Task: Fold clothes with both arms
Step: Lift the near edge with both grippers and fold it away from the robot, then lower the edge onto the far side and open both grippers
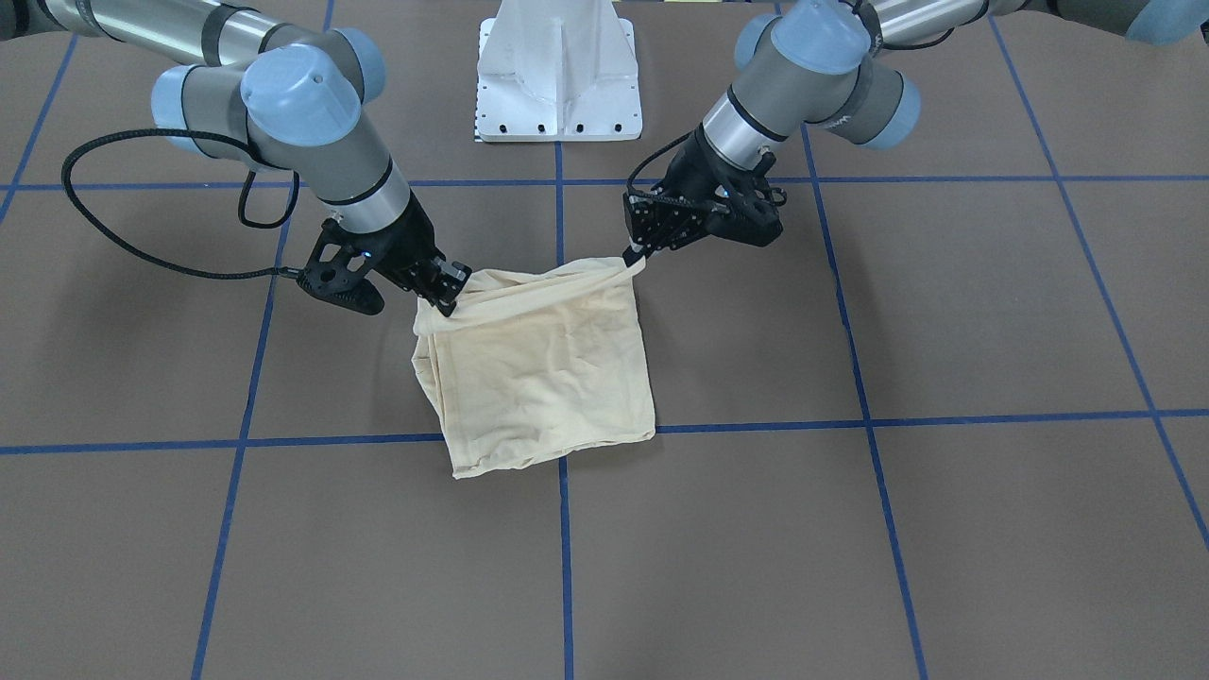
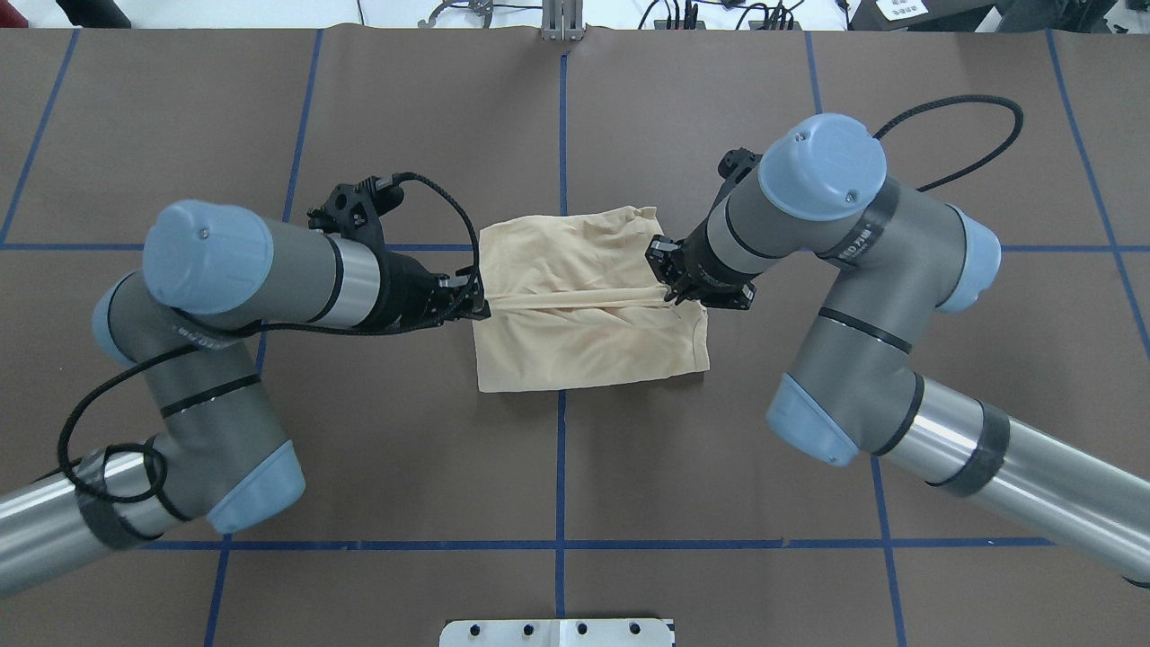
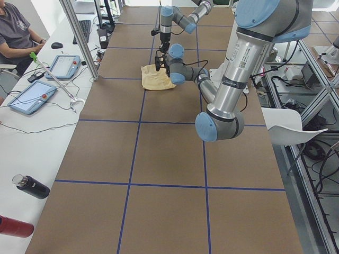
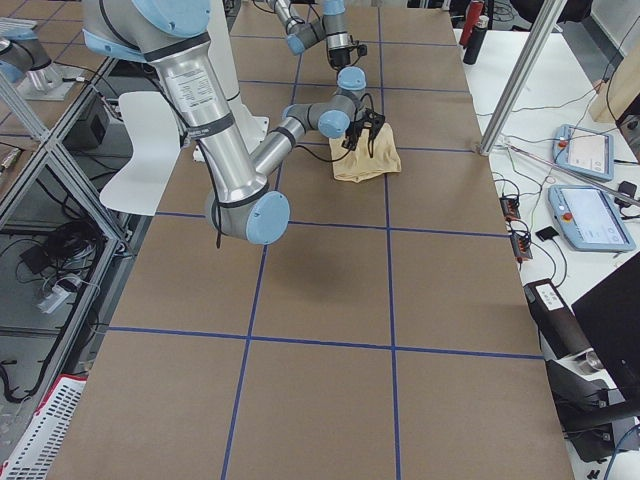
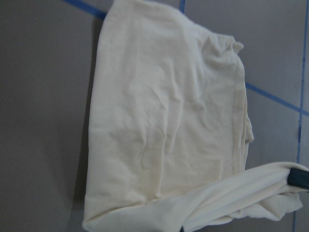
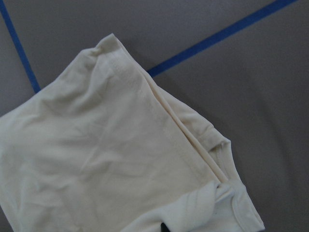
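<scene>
— Shirt (image 1: 543, 378) location; where is it lying?
— It's lying mid-table (image 2: 404, 431), folded into a squarish cream bundle; it's sitting right on a crossing of the blue tape lines (image 2: 561, 467); the chest print isn't showing in any view.
— Left gripper; what is it doing?
— My left gripper (image 2: 481, 305) is pinching one end of a raised cloth edge, with the jaws closed down on the fabric; in the front-facing view it's hanging at the bundle's corner on the side toward the white pedestal base (image 1: 559, 85); my left wrist camera is showing a dark fingertip (image 5: 299, 178) with cloth bunching around it.
— Right one?
— My right gripper (image 2: 669, 292) is clamping the opposite end of that same edge; its fingers are sitting nearly together with cloth between them.
— What's between the two?
— The edge is stretching taut between the two grippers as a narrow band; it's running above the bundle, and the rest of the cloth is resting flat on the table; I'm reaching in from both sides.
— Anyone around?
— A person (image 3: 16, 29) is sitting at the side desk, well apart from the shirt.
</scene>
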`<state>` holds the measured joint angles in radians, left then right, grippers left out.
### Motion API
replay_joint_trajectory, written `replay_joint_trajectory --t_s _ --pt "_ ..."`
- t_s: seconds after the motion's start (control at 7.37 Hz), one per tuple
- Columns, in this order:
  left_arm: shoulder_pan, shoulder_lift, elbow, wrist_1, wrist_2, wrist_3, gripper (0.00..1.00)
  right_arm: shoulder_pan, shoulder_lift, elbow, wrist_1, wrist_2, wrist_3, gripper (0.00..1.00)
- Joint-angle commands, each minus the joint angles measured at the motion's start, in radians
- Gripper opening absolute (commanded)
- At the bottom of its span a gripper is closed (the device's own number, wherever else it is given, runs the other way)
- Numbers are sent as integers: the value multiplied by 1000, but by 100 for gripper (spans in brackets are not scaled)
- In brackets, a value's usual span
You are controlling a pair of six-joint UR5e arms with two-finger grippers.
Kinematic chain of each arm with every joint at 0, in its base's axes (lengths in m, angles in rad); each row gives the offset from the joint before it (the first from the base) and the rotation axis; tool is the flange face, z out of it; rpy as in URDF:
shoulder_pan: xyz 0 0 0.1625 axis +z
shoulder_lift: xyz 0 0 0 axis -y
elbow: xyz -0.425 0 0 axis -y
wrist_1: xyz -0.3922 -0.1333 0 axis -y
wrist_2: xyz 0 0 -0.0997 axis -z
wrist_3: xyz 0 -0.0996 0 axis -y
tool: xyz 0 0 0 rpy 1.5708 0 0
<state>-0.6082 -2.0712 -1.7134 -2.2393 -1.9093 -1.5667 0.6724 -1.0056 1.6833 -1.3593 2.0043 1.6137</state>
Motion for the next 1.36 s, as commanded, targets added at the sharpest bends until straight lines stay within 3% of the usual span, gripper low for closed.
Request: replay_joint_trajectory --t_s 0.0,0.14,0.27,0.54,1.22 --pt "-61 -122 261 -101 -5 26 0 51 111 -161 2 4 -21 0" --pt "-73 -128 361 -205 -2 30 0 58 155 -244 34 1 -26 0" --pt "-85 -129 391 -224 -4 54 0 59 165 -325 128 -1 -25 0" --pt "-85 -130 394 -224 -2 57 0 59 202 -417 163 -2 -26 0" --pt "-82 -165 410 -223 0 47 0 58 245 -419 163 23 -21 0"
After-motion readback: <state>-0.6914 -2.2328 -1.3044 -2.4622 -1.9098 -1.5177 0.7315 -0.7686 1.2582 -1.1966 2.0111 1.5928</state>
